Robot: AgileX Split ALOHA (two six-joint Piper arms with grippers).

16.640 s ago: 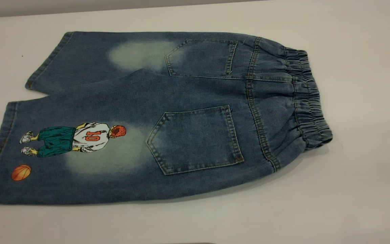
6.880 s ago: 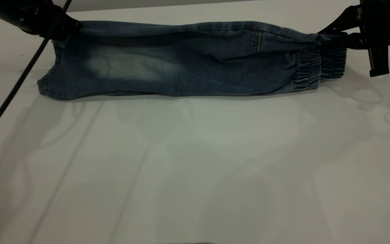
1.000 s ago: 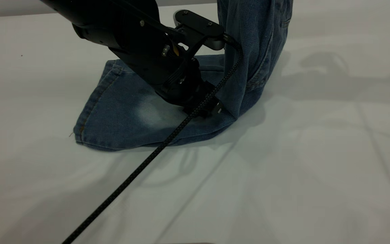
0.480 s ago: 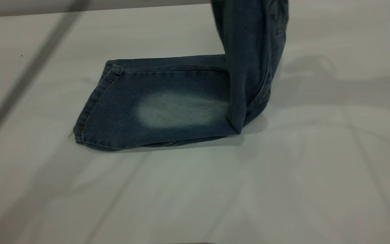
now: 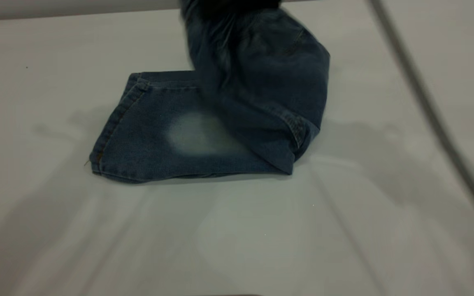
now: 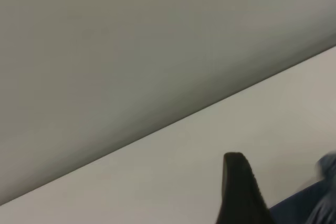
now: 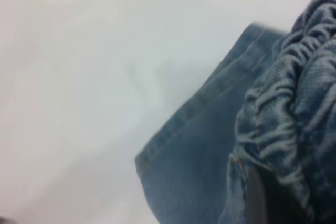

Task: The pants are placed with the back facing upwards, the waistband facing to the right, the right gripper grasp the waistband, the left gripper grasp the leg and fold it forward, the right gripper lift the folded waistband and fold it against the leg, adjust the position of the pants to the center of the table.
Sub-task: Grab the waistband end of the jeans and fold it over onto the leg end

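Pants (image 5: 204, 135) folded lengthwise, lower half flat on the bench (image 5: 261, 238), waistband end (image 7: 294, 93) raised and draped leftward over it. Right hand (image 7: 262, 198) clamped on gathered waistband. Left hand (image 6: 239, 192) aloft, grip unreadable.

A bare test bench in what looks like a robotics lab: the wide, smooth, white-to-light-grey tabletop (image 5: 237, 230) fills nearly the whole exterior view and carries nothing homely. Behind its far edge stands only a plain, unmarked grey wall (image 6: 131, 40). Soft shadows of overhead equipment lie across the surface.
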